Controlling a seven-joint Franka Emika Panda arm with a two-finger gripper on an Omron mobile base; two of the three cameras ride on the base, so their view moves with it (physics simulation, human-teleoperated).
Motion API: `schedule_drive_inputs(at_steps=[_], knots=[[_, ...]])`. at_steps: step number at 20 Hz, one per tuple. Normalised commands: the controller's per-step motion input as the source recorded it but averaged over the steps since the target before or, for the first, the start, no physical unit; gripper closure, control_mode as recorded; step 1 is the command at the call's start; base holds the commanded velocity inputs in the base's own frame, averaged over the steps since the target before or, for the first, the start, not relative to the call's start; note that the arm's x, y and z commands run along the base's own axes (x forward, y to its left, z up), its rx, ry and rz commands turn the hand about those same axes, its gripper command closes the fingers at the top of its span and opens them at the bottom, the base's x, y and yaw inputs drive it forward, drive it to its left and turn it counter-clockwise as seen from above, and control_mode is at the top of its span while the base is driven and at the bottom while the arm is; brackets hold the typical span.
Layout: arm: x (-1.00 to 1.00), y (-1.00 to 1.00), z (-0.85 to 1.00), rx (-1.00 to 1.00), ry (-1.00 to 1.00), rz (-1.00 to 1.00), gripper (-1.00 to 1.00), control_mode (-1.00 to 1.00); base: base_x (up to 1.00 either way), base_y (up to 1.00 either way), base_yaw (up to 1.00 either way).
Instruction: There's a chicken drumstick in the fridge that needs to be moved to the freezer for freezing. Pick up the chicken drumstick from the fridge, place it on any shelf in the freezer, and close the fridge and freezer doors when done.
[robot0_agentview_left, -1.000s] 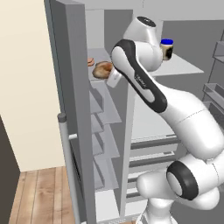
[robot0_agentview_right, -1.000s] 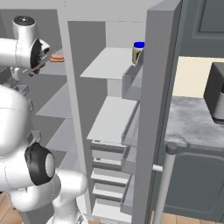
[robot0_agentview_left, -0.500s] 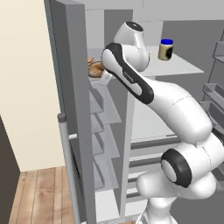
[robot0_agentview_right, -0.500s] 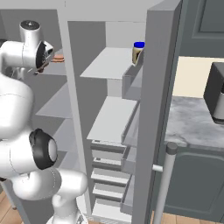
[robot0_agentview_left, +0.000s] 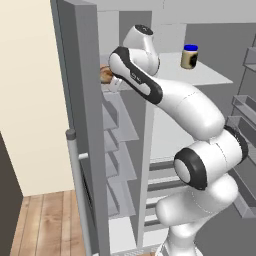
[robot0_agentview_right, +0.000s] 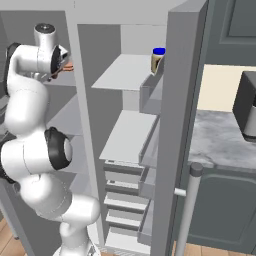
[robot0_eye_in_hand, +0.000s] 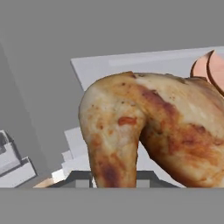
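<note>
The hand (robot0_agentview_left: 111, 80) grips the chicken drumstick (robot0_eye_in_hand: 153, 140) over a pale freezer shelf (robot0_eye_in_hand: 131, 63).

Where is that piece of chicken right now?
The chicken drumstick is held in the gripper, up at the top shelf of the narrow freezer on the left. In the hand view pink slices lie just behind it.

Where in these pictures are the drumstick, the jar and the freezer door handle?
drumstick (robot0_eye_in_hand: 153, 127), hand view, middle of the browned meat
jar (robot0_agentview_left: 189, 56), left base view, its body below the blue lid
freezer door handle (robot0_agentview_left: 80, 195), left base view, middle of the bar
</note>
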Motion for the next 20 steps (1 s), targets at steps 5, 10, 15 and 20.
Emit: schedule_drive_inputs(at_steps=[5,10,15,20], knots=[[0.52,0.20,-0.18,-0.05,0.00,0.00,1.00,-1.00,0.00,0.00,0.00],[0.53,0.07,-0.19,-0.02,-0.02,0.00,1.00,-1.00,0.00,0.00,0.00],[0.49,0.01,-0.22,-0.01,0.00,0.00,1.00,-1.00,0.00,0.00,0.00],[0.38,0.07,-0.23,-0.02,0.00,0.00,1.00,-1.00,0.00,0.00,0.00]])
